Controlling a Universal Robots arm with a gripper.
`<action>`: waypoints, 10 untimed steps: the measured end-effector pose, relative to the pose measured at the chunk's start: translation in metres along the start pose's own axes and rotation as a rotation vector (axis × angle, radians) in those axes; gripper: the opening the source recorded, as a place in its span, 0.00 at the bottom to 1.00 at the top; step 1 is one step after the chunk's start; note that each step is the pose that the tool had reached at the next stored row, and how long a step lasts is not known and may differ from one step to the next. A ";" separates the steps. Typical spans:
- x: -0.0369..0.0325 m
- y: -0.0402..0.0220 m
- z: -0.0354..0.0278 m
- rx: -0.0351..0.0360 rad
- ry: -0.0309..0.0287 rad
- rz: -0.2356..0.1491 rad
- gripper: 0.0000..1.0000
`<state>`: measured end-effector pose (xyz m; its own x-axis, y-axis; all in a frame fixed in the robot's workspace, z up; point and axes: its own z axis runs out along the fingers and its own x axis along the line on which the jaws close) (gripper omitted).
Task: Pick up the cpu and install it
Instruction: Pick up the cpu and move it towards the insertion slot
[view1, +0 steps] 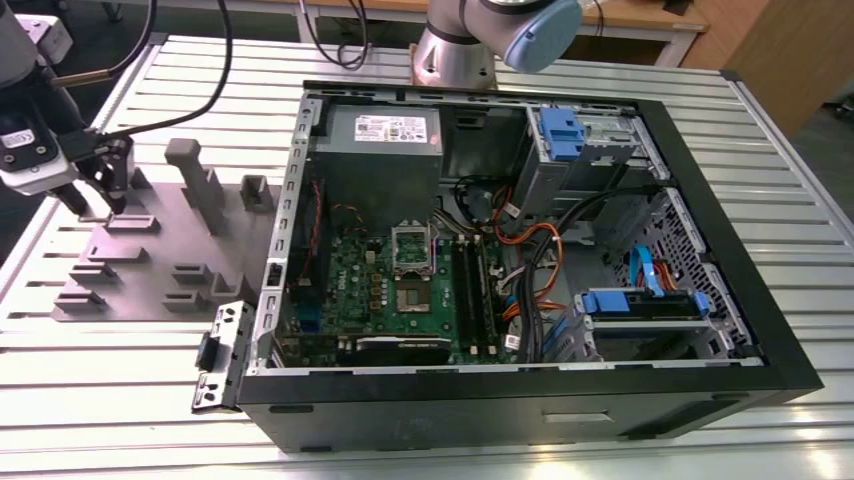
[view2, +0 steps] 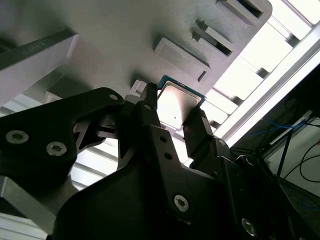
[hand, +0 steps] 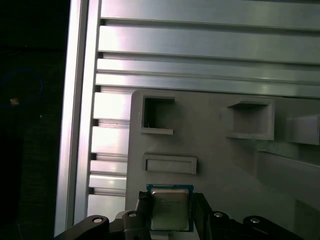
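The cpu (hand: 170, 209) is a small square chip with a pale metal top and a green rim. It sits between the two dark fingers of my gripper (hand: 170, 216), which press against its opposite edges. In the second wrist view the cpu (view2: 177, 102) sticks out past the fingertips of the gripper (view2: 175, 114), close over the grey fixture plate (view2: 125, 45). The exterior view has the gripper (view1: 102, 210) at the far left, over the back corner of that plate (view1: 147, 272). The green motherboard (view1: 387, 290) with its silver socket frame (view1: 411, 248) lies inside the open computer case.
The black computer case (view1: 534, 390) fills the middle and the exterior view's right, with cables, blue drive brackets and a power supply inside. Upright grey blocks (view1: 200, 180) rise from the fixture plate beside the gripper. A black cable hangs above it. Everything rests on a slatted aluminium table (view1: 120, 420).
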<state>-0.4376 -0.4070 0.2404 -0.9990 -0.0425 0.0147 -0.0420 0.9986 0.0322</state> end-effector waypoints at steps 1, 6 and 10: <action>0.0000 0.0000 -0.0004 -0.0001 -0.0003 0.000 0.45; 0.0000 0.0001 -0.0035 -0.0002 -0.0003 0.000 0.45; 0.0000 0.0002 -0.0050 -0.0003 -0.0006 0.000 0.45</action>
<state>-0.4376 -0.4070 0.2453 -0.9990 -0.0425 0.0141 -0.0420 0.9986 0.0325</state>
